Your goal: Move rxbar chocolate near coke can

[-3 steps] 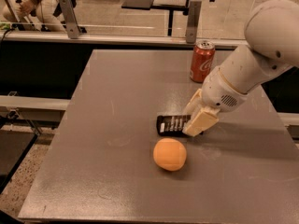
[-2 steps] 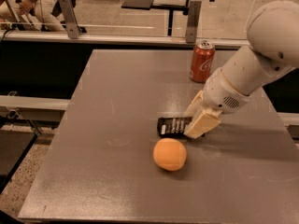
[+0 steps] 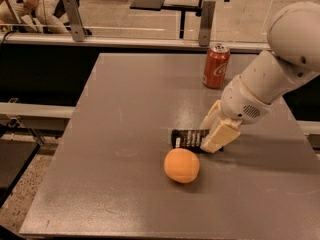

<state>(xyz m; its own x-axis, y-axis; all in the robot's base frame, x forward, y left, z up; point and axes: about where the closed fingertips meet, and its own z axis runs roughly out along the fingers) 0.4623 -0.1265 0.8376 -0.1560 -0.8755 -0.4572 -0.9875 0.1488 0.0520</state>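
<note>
The rxbar chocolate [image 3: 188,138], a flat black bar with white lettering, lies on the grey table [image 3: 125,99] near its middle. My gripper [image 3: 209,137] is down at the bar's right end and covers that end. The coke can [image 3: 216,65], red with a silver top, stands upright at the table's far edge, well beyond the bar and apart from it. My white arm [image 3: 272,76] reaches in from the right.
An orange ball-shaped fruit [image 3: 181,165] sits just in front of the bar, close to its left half. A railing with metal posts [image 3: 72,16] runs behind the table. The table's right edge passes under my arm.
My gripper has opened but stays down at the bar's right end, and the bar, the can and the orange have not moved.
</note>
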